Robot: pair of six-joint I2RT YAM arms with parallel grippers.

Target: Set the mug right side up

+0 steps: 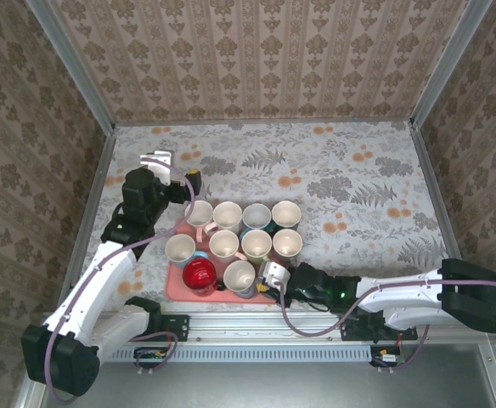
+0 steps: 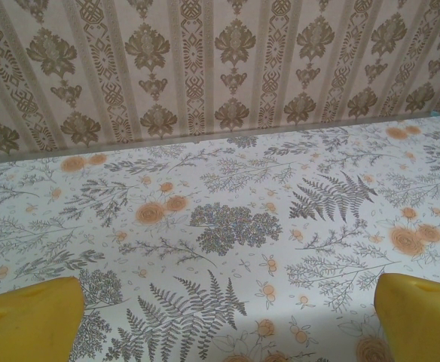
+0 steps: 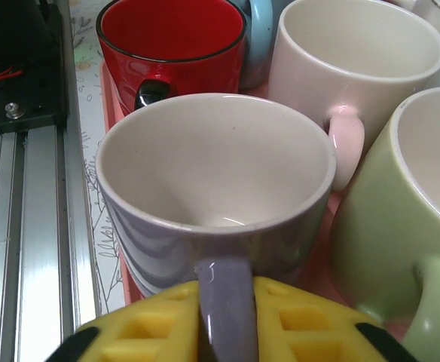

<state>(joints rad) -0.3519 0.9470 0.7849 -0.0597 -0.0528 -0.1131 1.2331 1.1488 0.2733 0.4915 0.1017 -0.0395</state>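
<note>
On the floral table (image 1: pixel 358 195), at the pink tray's (image 1: pixel 175 287) near edge, the grey mug (image 3: pixel 212 173) stands upright, handle between the right gripper's (image 3: pixel 226 320) jaws, clamped or not unclear; the left gripper (image 2: pixel 227 313) gapes wide.

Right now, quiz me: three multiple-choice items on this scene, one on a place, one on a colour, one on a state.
1. Where is the red mug on the pink tray?
A. far right corner
B. near left corner
C. middle of the back row

2. What colour is the mug whose handle sits in the right gripper?
A. red
B. green
C. lavender-grey

3. How does that mug stand?
A. mouth up
B. mouth down
C. on its side

Answers:
1 B: the top view shows it at the tray's near left corner.
2 C: the lavender-grey mug has its handle between the yellow fingers.
3 A: its pale inside shows from above.
</note>
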